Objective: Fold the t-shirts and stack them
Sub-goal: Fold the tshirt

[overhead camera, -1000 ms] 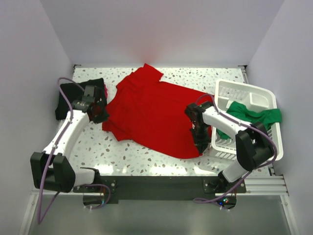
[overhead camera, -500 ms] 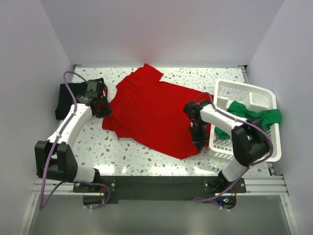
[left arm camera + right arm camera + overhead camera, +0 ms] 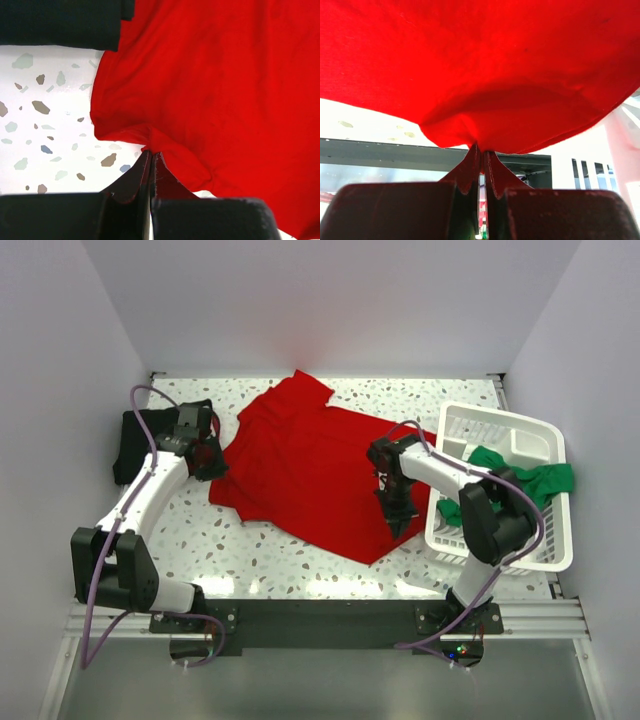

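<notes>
The red t-shirt [image 3: 310, 465] lies spread across the middle of the table. My left gripper [image 3: 212, 462] is shut on its left edge, and in the left wrist view the jaws [image 3: 151, 154] pinch a small fold of red cloth [image 3: 225, 85]. My right gripper [image 3: 397, 523] is shut on the shirt's near right part. In the right wrist view the cloth [image 3: 480, 65] hangs lifted from the pinched tips [image 3: 481, 148]. The black t-shirt [image 3: 140, 435] lies folded at the back left [image 3: 60, 22]. The green t-shirt [image 3: 520, 475] lies in the basket.
The white slatted basket [image 3: 545, 550] stands at the right edge of the table, close beside my right arm; its slats [image 3: 590, 172] show in the right wrist view. Grey walls close in the left, back and right. The black base rail [image 3: 320, 620] runs along the near edge.
My right gripper has moved left and back, carrying the red shirt's near right part inward. My left gripper moved back a little with the left edge, then held still.
</notes>
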You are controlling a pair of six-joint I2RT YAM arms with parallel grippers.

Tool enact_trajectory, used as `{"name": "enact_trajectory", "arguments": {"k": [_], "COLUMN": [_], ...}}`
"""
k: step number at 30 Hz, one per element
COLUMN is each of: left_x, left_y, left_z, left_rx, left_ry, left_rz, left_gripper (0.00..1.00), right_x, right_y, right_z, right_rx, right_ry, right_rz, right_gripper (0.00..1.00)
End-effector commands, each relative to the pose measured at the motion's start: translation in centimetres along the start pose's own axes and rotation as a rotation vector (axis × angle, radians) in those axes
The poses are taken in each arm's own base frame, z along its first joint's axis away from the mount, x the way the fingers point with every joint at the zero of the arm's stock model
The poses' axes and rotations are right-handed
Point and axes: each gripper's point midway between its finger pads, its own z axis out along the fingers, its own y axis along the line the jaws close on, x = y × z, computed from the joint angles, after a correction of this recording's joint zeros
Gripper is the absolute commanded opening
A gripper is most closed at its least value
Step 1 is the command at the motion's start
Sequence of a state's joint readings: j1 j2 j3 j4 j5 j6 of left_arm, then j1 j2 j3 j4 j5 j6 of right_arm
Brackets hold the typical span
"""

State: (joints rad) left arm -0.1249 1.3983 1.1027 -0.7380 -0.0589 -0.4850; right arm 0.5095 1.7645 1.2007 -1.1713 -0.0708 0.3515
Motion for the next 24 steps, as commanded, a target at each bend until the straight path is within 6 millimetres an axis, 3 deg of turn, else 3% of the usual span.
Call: {"name": "enact_trajectory", "arguments": {"k": [1,9,15,24], "left_x": [-1.7,-3.0,-6.5,-10.4], "left_y": [-0.5,-1.2,-2.7,-5.5], "left_z": [-1.0,-1.0,-1.2,0.2], "left_rx": [0.019,0.046,0.073,0.116], "left_ry": [-0.072,-0.108,-0.168,-0.195], "left_rz": [0.022,0.045,0.098,0.187], "left_gripper": [0.00,0.00,0.00,0.00], "right_x": [0.1,2.5,3.5,3.2], "right_y": [-0.3,-1.7,-2.4,-3.3], "right_z": [-2.5,-3.8,-4.5,-5.2], "right_rx": [0.005,0.056,0.091,0.052], "right_ry": [-0.053,-0.024,-0.014,-0.035], "right_rz": [-0.005,0.044,0.072,0.169], "right_gripper": [0.00,0.00,0.00,0.00]}}
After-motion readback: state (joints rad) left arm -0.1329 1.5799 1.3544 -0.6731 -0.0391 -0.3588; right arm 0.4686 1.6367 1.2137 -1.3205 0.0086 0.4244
